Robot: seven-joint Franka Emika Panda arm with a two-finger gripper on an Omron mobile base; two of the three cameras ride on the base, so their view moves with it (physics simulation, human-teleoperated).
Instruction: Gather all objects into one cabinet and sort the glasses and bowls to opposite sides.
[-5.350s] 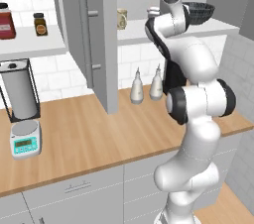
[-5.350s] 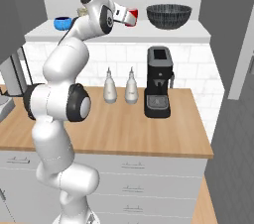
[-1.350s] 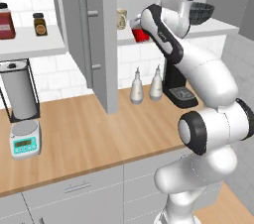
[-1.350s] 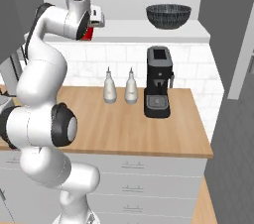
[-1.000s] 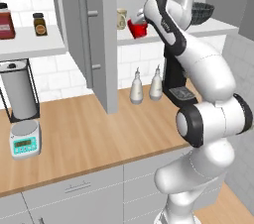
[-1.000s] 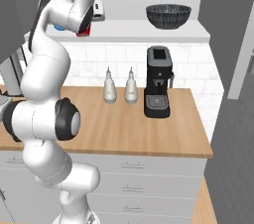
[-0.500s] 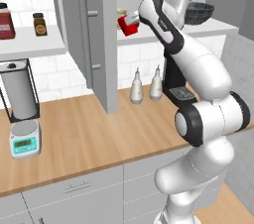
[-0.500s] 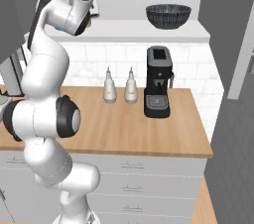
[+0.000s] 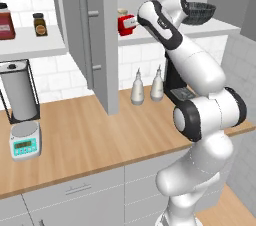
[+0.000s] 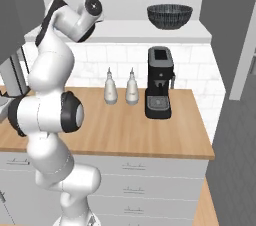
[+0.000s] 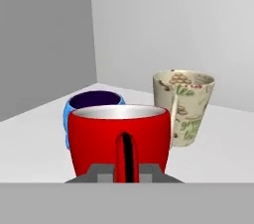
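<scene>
My gripper is shut on the handle of the red cup, one finger on each side of it. Behind it to the left sits the blue bowl and to the right stands the cream patterned cup, both on the white shelf inside the cabinet. From the left base, the gripper holds the red cup at the shelf's left end, just past the open cabinet door. The dark grey ribbed bowl rests at the right end of the same shelf.
On the wooden counter stand two white bottles and a black coffee machine. A paper towel roll behind a scale sits at the left. Jars fill the neighbouring left shelf. The open door juts out over the counter.
The hand has carried the red cup leftward along the shelf, deeper into the cabinet beside the blue bowl and cream cup. The dark grey bowl has not moved.
</scene>
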